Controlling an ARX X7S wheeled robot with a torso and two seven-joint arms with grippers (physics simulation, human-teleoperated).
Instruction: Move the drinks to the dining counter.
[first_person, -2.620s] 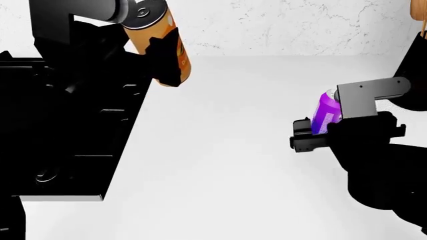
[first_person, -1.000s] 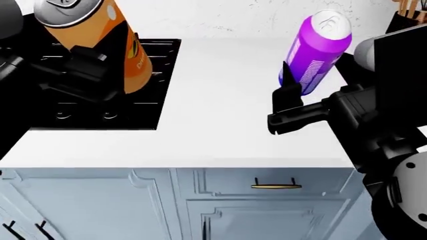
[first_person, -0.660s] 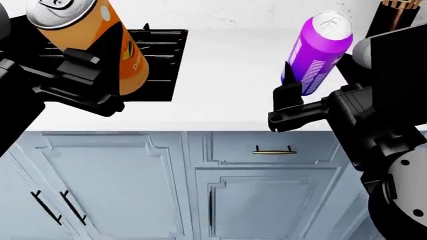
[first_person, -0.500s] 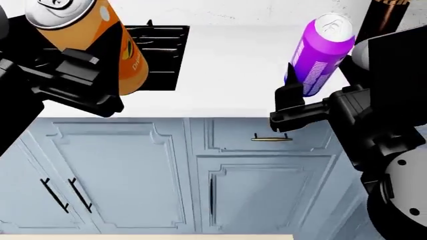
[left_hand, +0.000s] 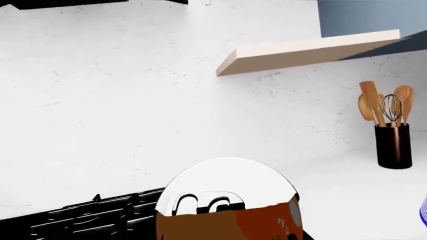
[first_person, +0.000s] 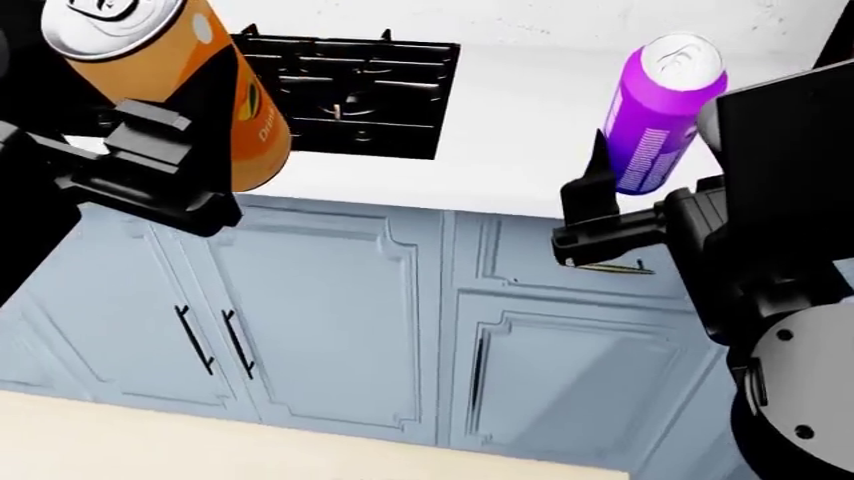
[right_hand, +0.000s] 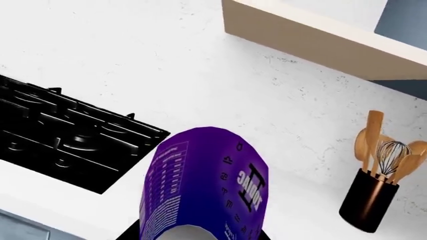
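My left gripper is shut on the orange can, held tilted at the head view's upper left. Its silver top fills the lower part of the left wrist view. My right gripper is shut on the purple can, held nearly upright at the right. That can's purple-blue side with white print fills the right wrist view. Both cans hang in the air in front of the cabinets. The dining counter is out of view.
The white worktop with the black gas hob lies ahead, above grey-blue panelled cabinets. A dark utensil holder stands on it under a wall shelf. Pale floor shows below the cabinets.
The view has drawn back from the worktop. The hob has slid up and right, more cabinet front and a floor strip show. Both cans stay gripped as before.
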